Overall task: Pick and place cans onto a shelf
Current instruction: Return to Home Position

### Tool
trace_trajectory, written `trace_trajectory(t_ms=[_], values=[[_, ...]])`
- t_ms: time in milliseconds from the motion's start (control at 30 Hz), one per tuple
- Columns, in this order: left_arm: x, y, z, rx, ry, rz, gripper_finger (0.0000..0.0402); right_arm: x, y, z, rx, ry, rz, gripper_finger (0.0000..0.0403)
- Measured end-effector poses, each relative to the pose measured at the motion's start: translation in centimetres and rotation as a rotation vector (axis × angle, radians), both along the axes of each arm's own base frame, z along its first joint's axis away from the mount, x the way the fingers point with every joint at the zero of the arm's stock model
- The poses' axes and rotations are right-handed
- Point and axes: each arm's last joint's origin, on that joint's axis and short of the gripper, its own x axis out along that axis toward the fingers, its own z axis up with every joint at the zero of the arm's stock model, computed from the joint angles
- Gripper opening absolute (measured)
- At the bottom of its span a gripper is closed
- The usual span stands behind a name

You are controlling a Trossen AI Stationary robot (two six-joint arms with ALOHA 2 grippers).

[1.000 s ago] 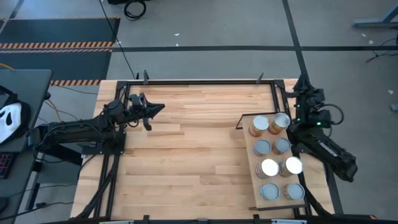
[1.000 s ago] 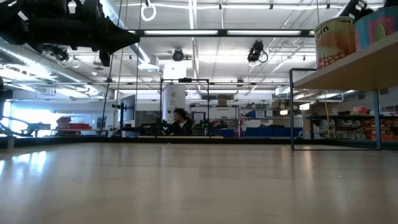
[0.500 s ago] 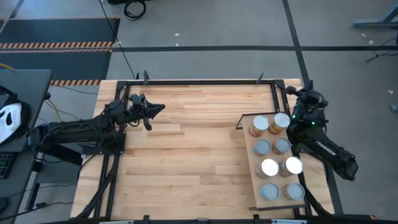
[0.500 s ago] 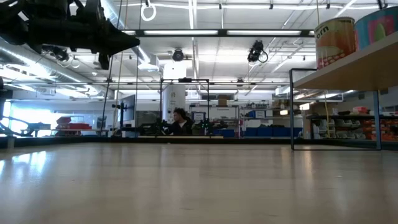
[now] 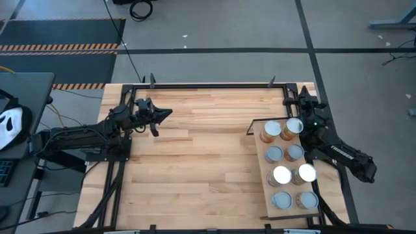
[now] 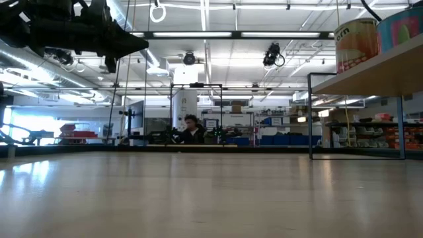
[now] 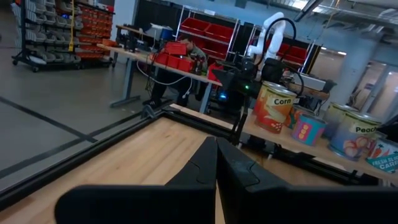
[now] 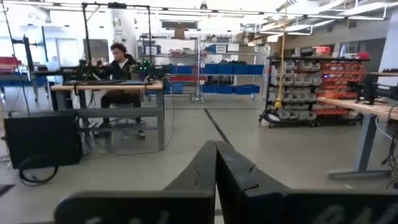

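Eight cans stand upright on their bases in two rows on the shelf, a pale board at the table's right side; the nearest to my right gripper are an orange-sided can and a silver-topped can. In the low view the shelf shows raised above the tabletop with a can on it. My right gripper is shut and empty at the shelf's far end, pointing past the table's far edge. My left gripper is shut and empty above the table's left part.
A black metal frame runs along the table's far edge and sides. Bare slatted tabletop lies between the two arms. A person sits at a desk in the room beyond the table.
My right gripper has moved toward the table's left, along the shelf's far end, and the arm has swung with it. The cans and the left arm have kept still.
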Motion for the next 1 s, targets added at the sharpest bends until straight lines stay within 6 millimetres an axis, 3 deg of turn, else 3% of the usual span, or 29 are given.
trace_trajectory(t_ms=[633, 700, 833, 1000], values=[[-0.1, -0.2, 0.1, 0.096, 0.020, -0.050, 0.0004, 0.0, 0.0, 0.0, 0.007, 0.046, -0.020, 0.0016], [-0.3, -0.2, -0.4, 0.088, 0.002, -0.011, 0.0003, 0.0, 0.0, 0.0, 0.007, 0.046, -0.020, 0.0016], [-0.9, 0.0, -2.0, -0.006, -0.049, 0.234, 0.0002, 0.0, 0.0, 0.0, 0.007, 0.045, -0.021, 0.0016], [-0.6, -1.9, -1.9, 0.020, -0.070, 0.201, 0.0001, -0.1, 0.0, 0.0, 0.005, 0.043, -0.021, 0.0016]])
